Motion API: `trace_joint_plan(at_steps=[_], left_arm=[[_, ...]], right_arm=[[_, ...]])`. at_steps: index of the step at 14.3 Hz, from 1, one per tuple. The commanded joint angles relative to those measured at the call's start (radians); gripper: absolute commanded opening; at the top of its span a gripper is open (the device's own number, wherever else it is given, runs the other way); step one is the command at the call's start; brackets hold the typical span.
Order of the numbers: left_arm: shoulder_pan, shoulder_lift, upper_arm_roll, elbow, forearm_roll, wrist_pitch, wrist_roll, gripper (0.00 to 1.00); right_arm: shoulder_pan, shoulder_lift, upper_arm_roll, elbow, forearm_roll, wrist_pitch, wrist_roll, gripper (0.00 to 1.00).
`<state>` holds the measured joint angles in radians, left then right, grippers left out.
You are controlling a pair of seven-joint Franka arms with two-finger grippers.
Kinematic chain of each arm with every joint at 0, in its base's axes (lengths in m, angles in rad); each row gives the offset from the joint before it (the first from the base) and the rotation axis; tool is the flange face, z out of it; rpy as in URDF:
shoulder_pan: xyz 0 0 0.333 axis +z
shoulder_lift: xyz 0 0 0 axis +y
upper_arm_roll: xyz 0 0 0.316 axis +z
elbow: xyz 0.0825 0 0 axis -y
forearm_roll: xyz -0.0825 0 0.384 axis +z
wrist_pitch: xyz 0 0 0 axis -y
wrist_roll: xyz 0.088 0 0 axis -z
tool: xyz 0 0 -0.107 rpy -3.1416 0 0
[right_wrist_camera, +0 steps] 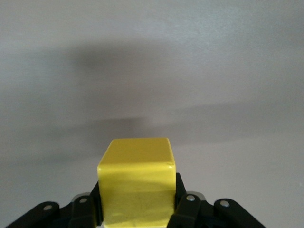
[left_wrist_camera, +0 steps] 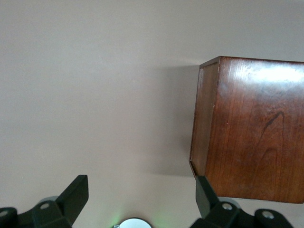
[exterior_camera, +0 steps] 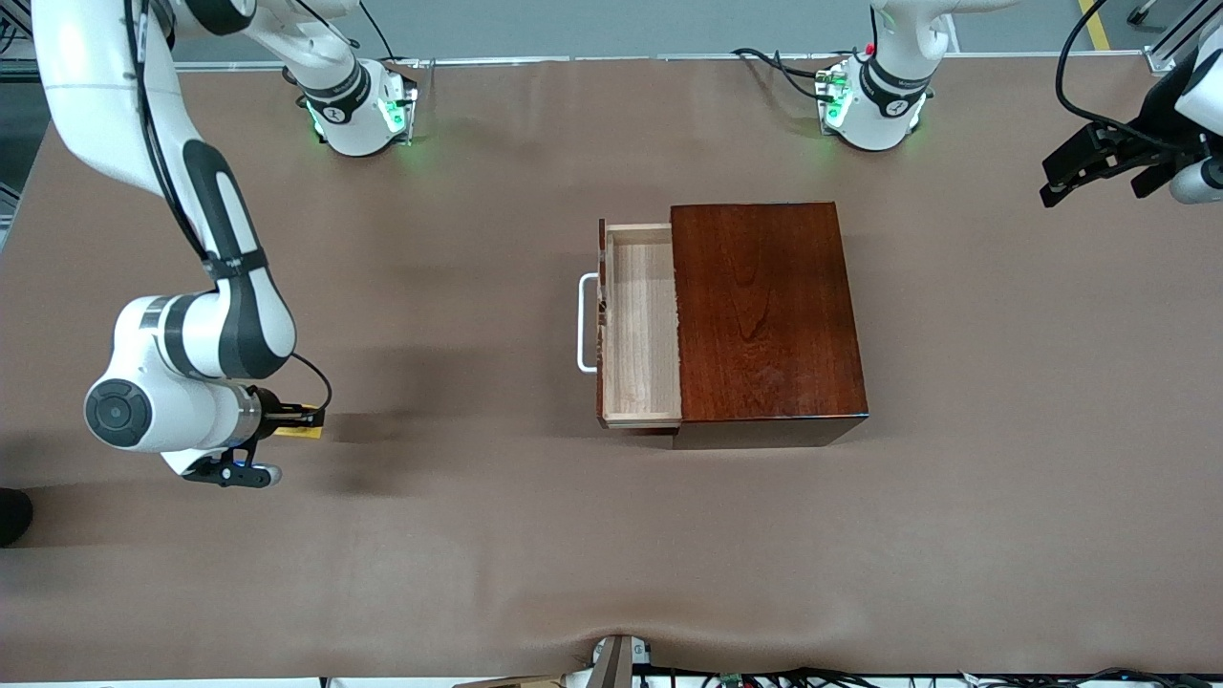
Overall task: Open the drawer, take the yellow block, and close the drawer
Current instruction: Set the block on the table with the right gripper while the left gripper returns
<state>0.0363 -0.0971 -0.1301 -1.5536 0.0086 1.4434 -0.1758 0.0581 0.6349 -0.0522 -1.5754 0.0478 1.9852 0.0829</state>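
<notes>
The dark reddish-brown wooden box (exterior_camera: 764, 306) stands mid-table. Its drawer (exterior_camera: 640, 320) is pulled out toward the right arm's end, and its pale interior shows nothing inside. The white bar handle (exterior_camera: 585, 322) is on the drawer's front. My right gripper (exterior_camera: 304, 420) is low over the table, well out in front of the drawer, shut on the yellow block (exterior_camera: 308, 423). In the right wrist view the block (right_wrist_camera: 137, 180) sits between the fingers (right_wrist_camera: 184, 204). My left gripper (exterior_camera: 1056, 186) hangs open and empty over the left arm's end of the table. The left wrist view shows this gripper (left_wrist_camera: 141, 194) and the box (left_wrist_camera: 256, 137).
The two arm bases (exterior_camera: 358, 105) (exterior_camera: 874, 100) stand along the table edge farthest from the front camera. Cables and a small fixture (exterior_camera: 616, 659) lie at the edge nearest the camera. A dark object (exterior_camera: 11, 516) shows at the right arm's end.
</notes>
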Motion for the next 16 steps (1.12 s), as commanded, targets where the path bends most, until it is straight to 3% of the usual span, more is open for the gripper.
trace_joint_plan(at_steps=[1, 5, 8, 9, 10, 11, 16], left_arm=[[0.005, 0.003, -0.016, -0.015, -0.002, -0.024, 0.009, 1.0], [-0.016, 0.049, -0.084, 0.006, -0.002, -0.023, -0.019, 1.0], [-0.039, 0.147, -0.179, 0.084, -0.001, -0.023, -0.117, 1.0], [-0.062, 0.183, -0.203, 0.104, -0.002, -0.021, -0.179, 1.0], [-0.093, 0.226, -0.207, 0.139, -0.002, -0.017, -0.248, 1.0], [-0.13, 0.267, -0.207, 0.177, -0.002, -0.015, -0.304, 1.0], [-0.297, 0.365, -0.204, 0.228, 0.013, 0.087, -0.589, 1.0]], right_arm=[[-0.046, 0.029, 0.018, -0.003, -0.017, 0.038, -0.061, 0.0], [-0.067, 0.072, 0.018, -0.017, -0.019, 0.095, -0.081, 0.0], [-0.077, 0.088, 0.018, -0.043, -0.02, 0.173, -0.083, 0.01], [-0.075, 0.088, 0.018, -0.046, -0.02, 0.175, -0.081, 0.26], [-0.075, 0.086, 0.018, -0.046, -0.02, 0.175, -0.08, 0.77], [-0.073, 0.085, 0.018, -0.046, -0.02, 0.173, -0.081, 1.0], [-0.077, -0.019, 0.02, -0.046, -0.02, 0.097, -0.143, 1.0]])
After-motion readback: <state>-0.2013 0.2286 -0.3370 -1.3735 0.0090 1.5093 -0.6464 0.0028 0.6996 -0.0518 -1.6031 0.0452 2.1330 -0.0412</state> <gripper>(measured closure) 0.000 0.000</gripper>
